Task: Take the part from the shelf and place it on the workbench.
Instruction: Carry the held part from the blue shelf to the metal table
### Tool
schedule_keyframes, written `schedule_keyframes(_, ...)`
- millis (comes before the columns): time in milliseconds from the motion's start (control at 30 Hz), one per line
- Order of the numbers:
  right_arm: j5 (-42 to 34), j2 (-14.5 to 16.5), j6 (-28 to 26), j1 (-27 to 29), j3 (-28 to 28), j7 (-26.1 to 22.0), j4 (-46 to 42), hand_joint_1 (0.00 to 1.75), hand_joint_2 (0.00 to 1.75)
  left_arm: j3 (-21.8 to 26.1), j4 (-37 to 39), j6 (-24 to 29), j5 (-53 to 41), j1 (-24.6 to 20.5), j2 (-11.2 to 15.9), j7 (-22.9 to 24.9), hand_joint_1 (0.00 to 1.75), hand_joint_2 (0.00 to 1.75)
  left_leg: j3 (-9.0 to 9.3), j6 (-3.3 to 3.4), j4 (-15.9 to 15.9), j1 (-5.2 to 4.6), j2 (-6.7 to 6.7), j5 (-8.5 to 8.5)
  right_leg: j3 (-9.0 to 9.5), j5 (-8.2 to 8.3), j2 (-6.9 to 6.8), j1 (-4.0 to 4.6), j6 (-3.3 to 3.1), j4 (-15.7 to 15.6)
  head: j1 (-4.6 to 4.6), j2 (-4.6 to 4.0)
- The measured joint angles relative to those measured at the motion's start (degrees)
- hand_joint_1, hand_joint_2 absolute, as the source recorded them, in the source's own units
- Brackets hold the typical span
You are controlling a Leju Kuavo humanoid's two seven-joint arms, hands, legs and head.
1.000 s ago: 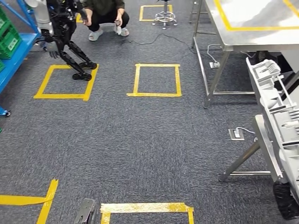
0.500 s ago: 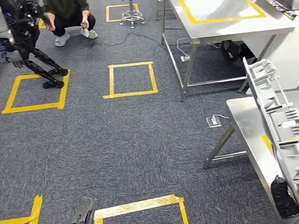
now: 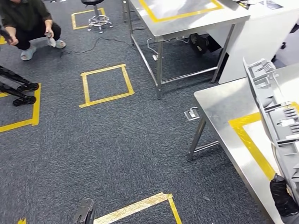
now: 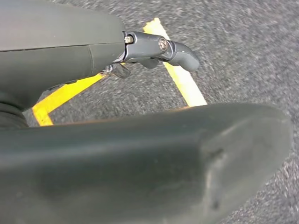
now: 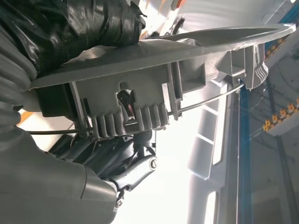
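The part [image 3: 278, 116] is a long grey plastic moulding with ribs and a thin wire, standing on edge at the right of the head view. My right hand [image 3: 282, 196], dark-fingered, grips its lower end; in the right wrist view the dark fingers [image 5: 88, 28] lie along the part [image 5: 159, 84]. The part hangs over the steel workbench [image 3: 218, 102], which carries a yellow tape outline [image 3: 246, 135]. My left hand [image 3: 84, 212] hangs low over the carpet and holds nothing, with one finger [image 4: 159, 46] stretched out straight.
A second steel table [image 3: 183, 18] and a white cabinet [image 3: 260, 32] stand at the back. A person [image 3: 28, 23] crouches at the far left near a stool [image 3: 93, 14]. Yellow tape squares [image 3: 105, 86], a floor socket [image 3: 192, 113] and another robot's black feet [image 3: 17, 88] are on the carpet.
The camera has swung to the right, so the whole scene slid left and the workbench with its yellow outline came in under the part. My right hand still holds the part.
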Motion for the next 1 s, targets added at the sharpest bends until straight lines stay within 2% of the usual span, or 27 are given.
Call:
schedule_keyframes(33, 0.0, 0.0, 0.0, 0.0, 0.0, 0.0, 0.0, 1.75, 1.75, 0.0, 0.0, 0.0, 0.2, 0.0, 0.1, 0.0, 0.0, 0.0, 0.98, 0.21, -2.4, -0.11, -1.0, 0.74, -0.2, 0.13, 0.65, -0.09, 0.21, 0.0, -0.04, 0.0)
schedule_keyframes(67, 0.0, 0.0, 0.0, 0.0, 0.0, 0.0, 0.0, 1.75, 1.75, -0.1, 0.0, 0.0, 0.4, -0.1, 0.1, 0.0, 0.0, 0.0, 1.38, 0.3, -3.5, -0.14, -1.49, 0.77, -0.45, 0.31, 1.28, -0.21, 0.5, 0.0, -0.06, 0.0)
schedule_keyframes(133, 0.0, 0.0, -0.1, 0.0, 0.0, 0.0, 0.0, 1.75, 1.75, -0.2, 0.0, 0.0, 1.0, -0.2, 0.0, 0.0, 0.0, 0.0, 1.63, 0.24, -4.4, -0.04, -0.47, 1.01, -1.0, 0.62, 2.29, -0.41, 1.16, -0.1, -0.15, 0.0)
schedule_keyframes(167, 0.0, 0.0, -0.1, 0.1, 0.0, 0.0, 0.0, 1.75, 1.75, -0.3, 0.0, 0.0, 1.2, -0.3, -0.1, 0.0, 0.0, 0.0, 1.84, 0.3, -5.0, 0.08, 0.19, 1.31, -1.38, 0.29, 1.62, -0.31, 1.36, 0.2, -0.1, 0.0)
schedule_keyframes(200, 0.0, -0.1, -0.1, 0.1, 0.1, 0.1, 0.0, 1.75, 1.75, -0.5, 0.0, 0.0, 1.5, -0.4, -0.1, 0.0, 0.0, 0.0, 2.03, 0.41, -5.5, 0.19, 0.94, 1.64, -2.14, -0.65, 0.27, -0.16, 1.54, 1.5, 0.0, 0.0)
schedule_keyframes(267, 0.0, -0.2, -0.1, -0.2, 0.2, 0.0, 0.0, 1.75, 1.75, -0.9, 0.0, 0.0, 2.0, -0.4, -0.1, 0.1, 0.0, 0.0, 2.19, 0.6, -6.1, 0.23, 2.6, 1.96, -4.97, -4.06, -3.27, 0.01, 1.87, 7.4, 0.17, 0.0)
schedule_keyframes(300, 0.0, -0.3, -0.1, -0.4, 0.2, 0.0, 0.0, 1.75, 1.75, -1.2, 0.0, 0.0, 2.3, -0.2, -0.1, 0.1, 0.0, 0.0, 2.13, 0.65, -6.1, 0.22, 3.44, 1.96, -6.67, -5.77, -4.2, -0.09, 2.12, 11.2, 0.23, 0.0)
schedule_keyframes(333, 0.0, -0.3, -0.1, -0.5, 0.3, 0.0, 0.1, 1.75, 1.75, -1.4, 0.0, 0.0, 2.6, -0.1, -0.1, 0.2, 0.0, 0.0, 2.08, 0.64, -6.1, 0.23, 4.27, 1.93, -7.89, -6.74, -4.66, -0.22, 2.37, 14.0, 0.23, 0.0)
schedule_keyframes(367, 0.0, -0.3, -0.1, -0.5, 0.3, 0.1, 0.1, 1.75, 1.75, -1.6, 0.0, 0.0, 2.8, 0.0, -0.1, 0.2, 0.0, 0.0, 2.06, 0.58, -6.1, 0.26, 5.08, 1.87, -8.16, -6.69, -4.95, -0.37, 2.64, 14.9, 0.23, 0.0)
schedule_keyframes(400, 0.0, -0.3, -0.1, -0.4, 0.3, 0.1, 0.1, 1.75, 1.75, -1.7, 0.0, 0.0, 2.9, 0.0, -0.1, 0.3, 0.0, 0.0, 2.06, 0.45, -6.0, 0.34, 5.82, 1.79, -7.26, -5.65, -5.25, -0.53, 2.9, 13.6, 0.23, 0.0)
schedule_keyframes(433, 0.0, -0.3, -0.1, -0.4, 0.3, 0.1, 0.2, 1.75, 1.75, -1.8, 0.0, 0.0, 3.0, 0.0, -0.1, 0.3, 0.0, 0.0, 2.09, 0.24, -5.9, 0.44, 6.51, 1.65, -5.18, -3.9, -5.86, -0.68, 3.14, 10.2, 0.23, 0.0)
schedule_keyframes(467, -0.1, -0.3, -0.1, -0.4, 0.3, 0.0, 0.2, 1.75, 1.75, -2.0, 0.0, 0.1, 3.0, 0.0, -0.1, 0.3, 0.0, 0.0, 2.13, -0.1, -5.7, 0.47, 7.14, 1.43, -2.74, -2.57, -7.08, -0.67, 3.35, 5.9, 0.23, 0.0)
schedule_keyframes(500, -0.2, -0.4, -0.1, -0.3, 0.3, -0.1, 0.1, 1.75, 1.75, -2.2, 0.0, 0.1, 2.9, 0.0, -0.1, 0.3, 0.0, 0.0, 2.13, -0.46, -5.3, 0.42, 7.62, 1.14, -0.58, -1.58, -8.01, -0.64, 3.23, 2.3, 0.23, 0.0)
schedule_keyframes(533, -0.4, -0.4, -0.1, 0.0, 0.3, -0.2, 0.0, 1.75, 1.75, -2.5, 0.0, 0.3, 2.7, 0.0, -0.1, 0.3, 0.0, 0.0, 2.15, -0.8, -5.0, 0.32, 8.01, 0.91, 0.83, -1.16, -8.65, -0.56, 2.93, 0.0, 0.17, 0.0)
schedule_keyframes(567, -0.8, -0.4, -0.1, 0.4, 0.2, -0.4, -0.2, 1.75, 1.75, -2.7, 0.0, 0.4, 2.6, 0.0, -0.1, 0.3, 0.0, 0.0, 2.19, -1.08, -4.8, 0.2, 8.36, 0.76, 1.32, -1.28, -8.86, -0.41, 2.52, -0.8, 0.12, 0.0)
schedule_keyframes(633, -1.8, -0.4, -0.1, 1.3, -0.1, -1.0, -0.5, 1.75, 1.75, -3.2, 0.0, 0.8, 2.6, 0.0, -0.2, 0.3, 0.0, 0.0, 2.27, -1.49, -4.6, 0.25, 8.99, 0.58, 1.24, -1.07, -7.72, -0.35, 1.6, -0.7, 0.03, 0.0)
schedule_keyframes(700, -2.6, -0.4, -0.1, 1.7, -0.3, -1.6, -0.8, 1.75, 1.75, -3.6, 0.0, 1.0, 2.9, 0.0, -0.3, 0.3, 0.0, 0.0, 1.74, -2.04, -2.9, 0.58, 7.41, -0.91, 1.12, -0.84, -6.64, -0.45, 0.88, -0.7, -0.07, 0.0)
schedule_keyframes(767, -2.7, -0.4, -0.1, 1.8, -0.5, -1.9, -0.9, 1.75, 1.75, -4.0, 0.0, 1.1, 3.1, 0.0, -0.4, 0.4, 0.0, 0.0, -0.8, -2.42, 3.3, 0.84, 4.71, -4.53, 1.07, -0.65, -5.5, -0.52, 0.37, -0.8, -0.21, 0.0)
schedule_keyframes(800, -2.8, -0.4, -0.1, 1.8, -0.5, -2.0, -1.0, 1.75, 1.75, -4.2, 0.0, 1.1, 3.1, 0.1, -0.4, 0.5, 0.0, 0.0, -2.68, -2.42, 7.5, 0.88, 4.07, -6.41, 1.04, -0.61, -4.84, -0.47, 0.23, -0.8, -0.21, 0.0)
schedule_keyframes(833, -2.8, -0.4, -0.1, 1.8, -0.5, -2.0, -1.0, 1.75, 1.75, -4.3, 0.0, 1.1, 3.1, 0.2, -0.3, 0.5, 0.0, 0.0, -4.36, -2.36, 11.1, 0.88, 3.82, -7.59, 1.02, -0.57, -4.11, -0.39, 0.15, -0.8, -0.21, 0.0)
schedule_keyframes(867, -2.8, -0.4, -0.1, 1.8, -0.5, -2.0, -1.0, 1.75, 1.75, -4.3, 0.0, 1.1, 3.1, 0.3, -0.3, 0.5, 0.0, 0.0, -5.29, -2.2, 12.8, 0.87, 3.71, -7.63, 1.03, -0.55, -3.34, -0.29, 0.11, -0.8, -0.2, 0.0)
schedule_keyframes(900, -2.7, -0.4, -0.1, 1.9, -0.6, -2.0, -1.0, 1.75, 1.75, -4.3, 0.0, 1.1, 3.2, 0.4, -0.3, 0.5, 0.0, 0.0, -5.21, -1.93, 12.2, 0.84, 3.55, -6.49, 1.06, -0.53, -2.55, -0.2, 0.09, -0.8, -0.2, 0.0)
schedule_keyframes(933, -2.7, -0.4, -0.1, 1.9, -0.6, -2.0, -1.0, 1.75, 1.75, -4.4, 0.0, 1.1, 3.2, 0.4, -0.3, 0.6, 0.0, 0.0, -4.11, -1.57, 9.4, 0.79, 3.21, -4.43, 1.11, -0.51, -1.78, -0.14, 0.09, -0.8, -0.19, 0.0)
schedule_keyframes(1000, -2.4, -0.4, -0.1, 1.8, -0.6, -1.7, -1.0, 1.75, 1.75, -4.4, 0.0, 1.1, 3.4, 0.3, -0.1, 0.6, 0.0, 0.0, -0.68, -0.71, 1.3, 0.69, 0.91, -0.34, 1.08, -0.44, -0.41, -0.12, 0.21, -0.7, -0.17, 0.0)
